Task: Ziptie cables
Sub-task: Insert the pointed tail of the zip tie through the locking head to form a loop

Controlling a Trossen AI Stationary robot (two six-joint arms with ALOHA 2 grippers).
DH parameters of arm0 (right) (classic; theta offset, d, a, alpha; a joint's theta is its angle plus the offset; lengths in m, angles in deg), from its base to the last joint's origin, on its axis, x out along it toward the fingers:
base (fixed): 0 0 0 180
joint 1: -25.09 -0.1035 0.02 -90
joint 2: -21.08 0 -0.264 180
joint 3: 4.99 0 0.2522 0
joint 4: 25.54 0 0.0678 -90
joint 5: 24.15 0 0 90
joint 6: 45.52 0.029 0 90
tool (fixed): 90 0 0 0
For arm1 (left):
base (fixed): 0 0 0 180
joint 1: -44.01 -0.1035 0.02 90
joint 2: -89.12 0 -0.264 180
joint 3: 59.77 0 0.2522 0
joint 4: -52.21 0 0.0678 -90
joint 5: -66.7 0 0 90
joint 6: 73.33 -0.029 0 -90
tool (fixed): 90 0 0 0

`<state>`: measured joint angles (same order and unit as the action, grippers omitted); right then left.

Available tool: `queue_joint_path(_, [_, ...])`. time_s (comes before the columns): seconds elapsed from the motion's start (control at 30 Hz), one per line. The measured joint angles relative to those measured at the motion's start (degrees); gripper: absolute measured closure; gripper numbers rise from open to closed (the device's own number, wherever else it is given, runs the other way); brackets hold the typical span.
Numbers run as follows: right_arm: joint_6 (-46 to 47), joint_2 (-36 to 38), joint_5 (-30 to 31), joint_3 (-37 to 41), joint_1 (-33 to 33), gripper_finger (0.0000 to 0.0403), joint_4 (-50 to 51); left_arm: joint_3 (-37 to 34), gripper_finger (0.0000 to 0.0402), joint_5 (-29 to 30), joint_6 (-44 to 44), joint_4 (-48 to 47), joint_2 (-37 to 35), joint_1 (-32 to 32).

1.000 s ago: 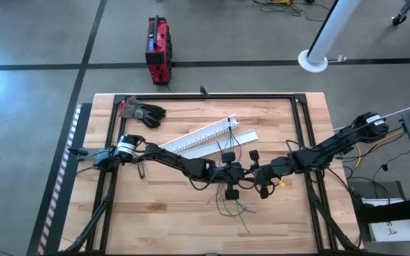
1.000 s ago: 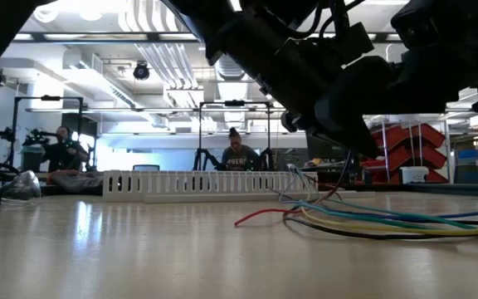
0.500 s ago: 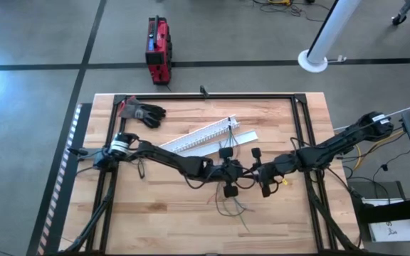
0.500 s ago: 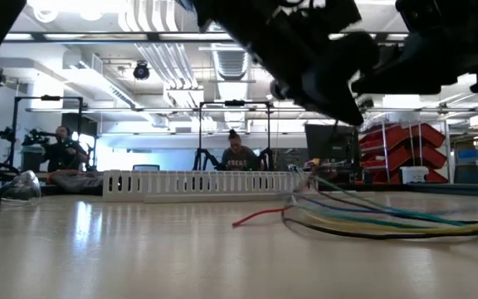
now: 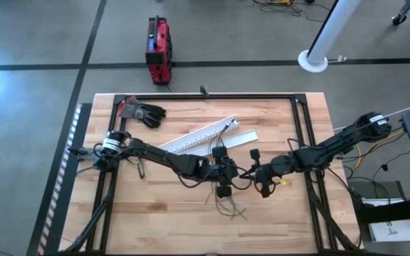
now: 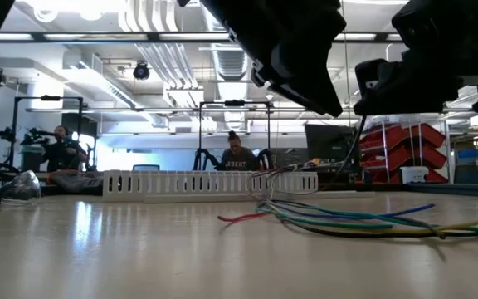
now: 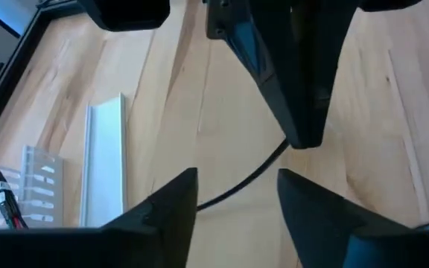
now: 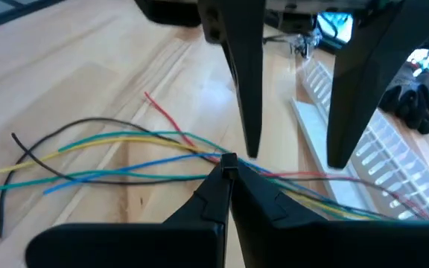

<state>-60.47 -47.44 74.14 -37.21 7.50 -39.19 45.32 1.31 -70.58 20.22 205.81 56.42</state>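
Thin coloured wires [image 8: 162, 145] being gathered at table centre.
Right gripper [image 8: 228, 173] is pinching a thin black strand for bundling; left gripper [image 7: 233, 197], at nine o'clock, is gaping empty.

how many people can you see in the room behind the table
2: a person at far left, by dark equipment, and a person at centre, behind the long white slotted plastic channel. The dark arms block part of the room, so more may be hidden.

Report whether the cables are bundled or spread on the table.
Spread. In the right wrist view the cables fan apart at their free ends, gathered only beneath the right gripper.
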Motion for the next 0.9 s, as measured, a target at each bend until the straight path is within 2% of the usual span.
queue_joint_path(0.17, [0.4,-1.4,-0.3,0.0,0.0,0.0403,0.5,-0.1,0.02,0.4,2.6,-4.8,-0.5,0.4])
queue_joint_path(0.3, [-1.3,-2.1,-3.3,0.0,0.0,0.0403,0.5,-0.1,0.0194,1.8,7.0,-12.1,-2.5,1.2])
queue_joint_path(0.47, [-6.0,-2.2,-9.2,0.0,0.5,0.0403,0.6,-2.6,0.0205,11.0,14.2,-18.8,-5.2,3.4])
queue_joint_path(0.57, [-8.7,-2.2,-14.2,0.0,1.0,0.0403,0.6,-6.7,0.0214,15.4,19.1,-18.2,-6.6,4.2])
queue_joint_path(0.7, [-9.1,-2.2,-17.4,0.0,1.4,0.0403,1.4,-13.7,0.0225,12.7,24.5,-14.5,-8.5,3.2])
queue_joint_path(0.9, [-8.7,-2.2,-17.3,0.0,2.3,0.0403,3.7,-22.9,0.0232,8.7,23.9,-4.1,-9.6,-2.1])
